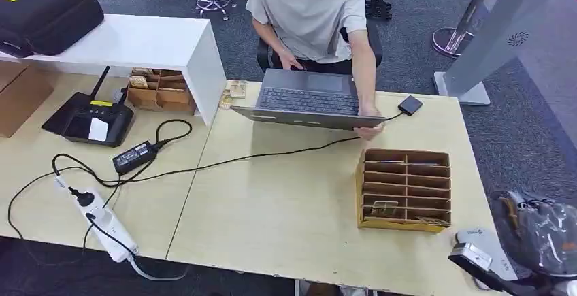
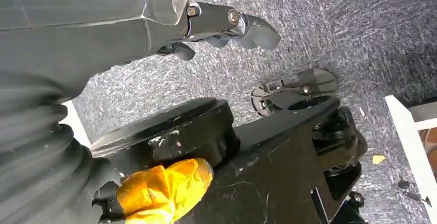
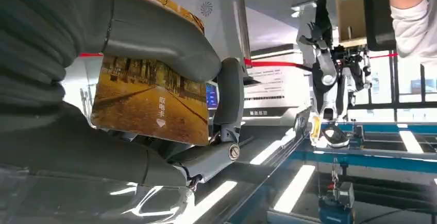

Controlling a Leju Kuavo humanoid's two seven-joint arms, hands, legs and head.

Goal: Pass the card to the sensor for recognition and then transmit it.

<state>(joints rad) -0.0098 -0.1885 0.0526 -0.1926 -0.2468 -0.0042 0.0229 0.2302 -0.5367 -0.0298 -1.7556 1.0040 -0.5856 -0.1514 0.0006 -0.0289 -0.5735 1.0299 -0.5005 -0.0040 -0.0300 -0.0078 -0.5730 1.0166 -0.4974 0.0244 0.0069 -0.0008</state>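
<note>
A golden-brown card (image 3: 149, 103) with a street picture and white print is pinched between the thick thumb (image 3: 154, 38) and the darker fingers (image 3: 227, 105) of my right hand. That right hand (image 1: 537, 231), wrapped in clear plastic, hovers at the table's front right corner, just beside a white sensor device (image 1: 484, 247). My left hand (image 2: 221, 23) hangs over grey carpet with its fingers loosely apart and nothing in them.
A wooden slotted card box (image 1: 405, 188) stands left of the sensor. Behind it a seated person (image 1: 309, 10) holds an open laptop (image 1: 309, 99) with a small black box (image 1: 410, 105) cabled beside it. A power strip (image 1: 102, 224), adapter (image 1: 134, 155) and cables lie at the left.
</note>
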